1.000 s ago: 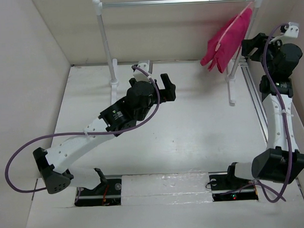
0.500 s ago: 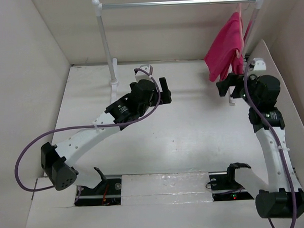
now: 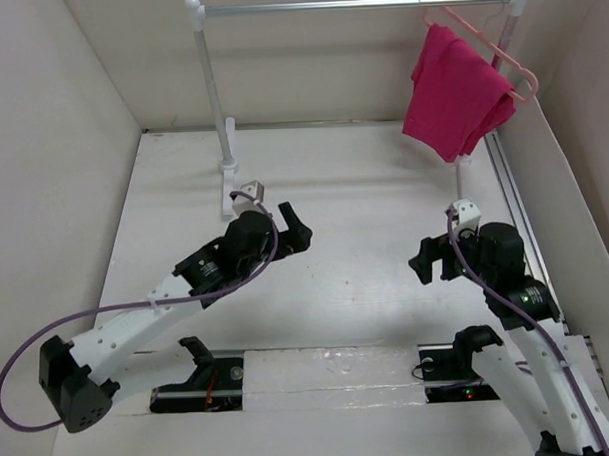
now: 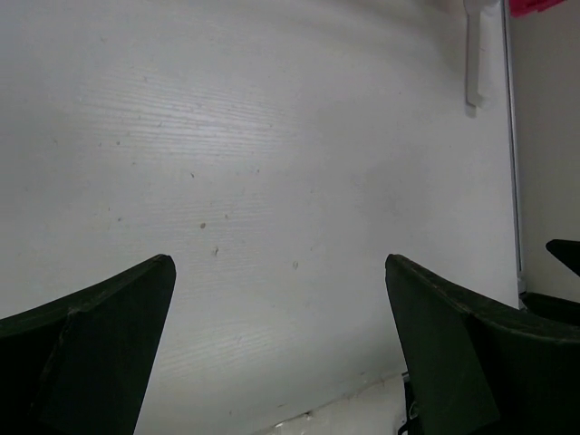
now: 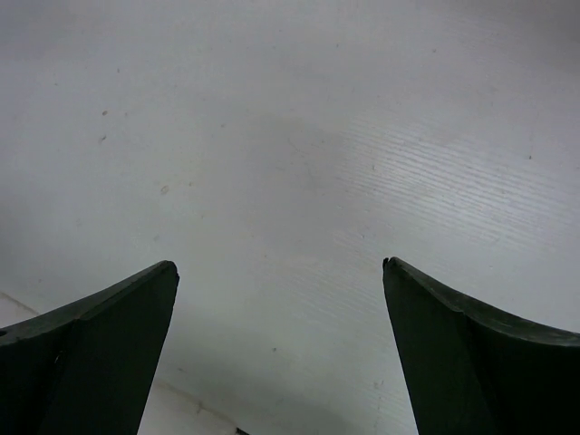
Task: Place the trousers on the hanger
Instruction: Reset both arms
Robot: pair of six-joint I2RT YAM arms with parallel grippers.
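Observation:
The magenta-pink trousers (image 3: 452,98) hang folded over the pale-pink hanger (image 3: 501,55), whose hook sits on the silver bar at the far right. Neither gripper touches them. My left gripper (image 3: 297,228) is open over the bare table left of the middle, far from the trousers. My right gripper (image 3: 427,262) is open low over the table, well in front of and below the trousers. The left wrist view shows wide-apart fingers (image 4: 100,335) with nothing between them and a sliver of the trousers (image 4: 536,6) at the top right corner. The right wrist view shows open fingers (image 5: 471,353) over bare table.
The white-posted rack with its silver bar (image 3: 357,3) spans the back, with its left post (image 3: 212,91) and foot (image 3: 229,186) close behind my left gripper. A metal rail (image 3: 514,201) runs along the right wall. Cardboard walls enclose the table.
My right gripper has opened fully and drawn back from the rack towards the near edge. The hanger with the trousers has swung round and now hangs free. My left arm has also pulled back.

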